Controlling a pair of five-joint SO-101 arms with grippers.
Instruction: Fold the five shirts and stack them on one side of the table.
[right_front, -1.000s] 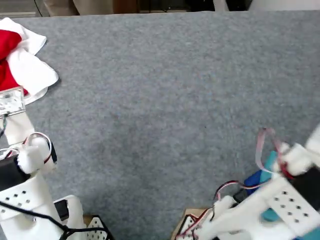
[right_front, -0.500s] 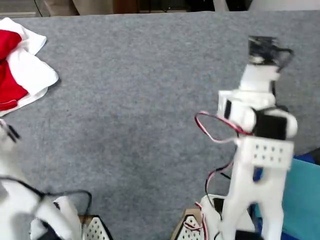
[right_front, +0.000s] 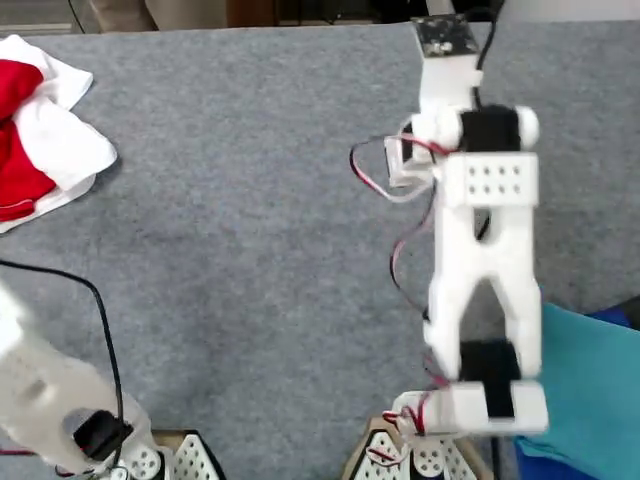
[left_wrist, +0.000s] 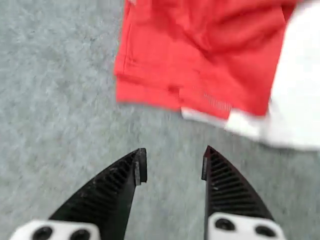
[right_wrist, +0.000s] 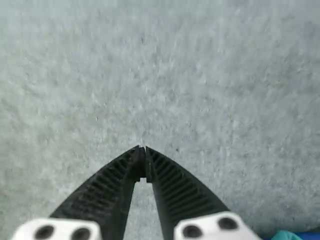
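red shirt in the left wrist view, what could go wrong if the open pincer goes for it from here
1. The red shirt lies bunched against the white shirt, so the left pincer, open just short of its hem, may drag both together.
2. The right pincer is shut over bare mat, away from the teal shirt; it likely cannot help pin the cloth.

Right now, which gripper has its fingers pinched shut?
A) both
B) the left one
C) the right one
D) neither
C: the right gripper has its fingertips touching over the grey mat, while the left gripper shows a clear gap between its fingers, just short of the red shirt.
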